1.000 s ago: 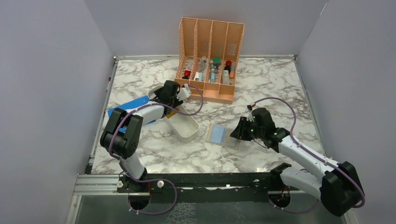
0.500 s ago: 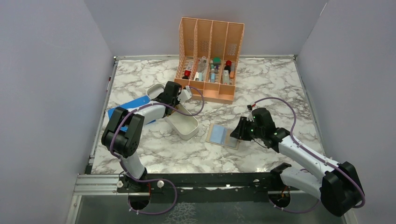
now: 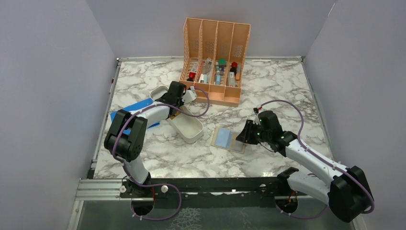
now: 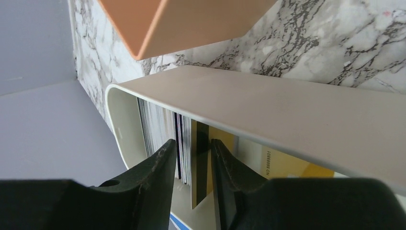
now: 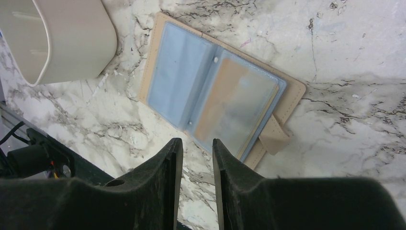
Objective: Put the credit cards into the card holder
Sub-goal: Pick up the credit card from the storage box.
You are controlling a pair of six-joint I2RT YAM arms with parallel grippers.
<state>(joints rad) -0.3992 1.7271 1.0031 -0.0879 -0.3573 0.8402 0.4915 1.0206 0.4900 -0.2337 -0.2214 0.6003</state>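
Left end effector (image 4: 193, 143), narrowed since earlier, is closing around several credit cards (image 4: 201, 187) in the white tray (image 4: 287, 110); extras risk spilling. Right end effector (image 5: 194, 143), fingers apart, is hovering over the card holder (image 5: 210, 91) near the centre of the desk (image 3: 163, 153).

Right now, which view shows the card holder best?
Right wrist: the card holder lies open, clear sleeves and strap plain. Top external shows it small beside the white tray; left wrist misses it.

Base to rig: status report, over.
Left gripper closing around upright credit cards inside white tray. Right gripper slightly open, empty, at card holder edge. Holder lies open, sleeves up, nothing on it.
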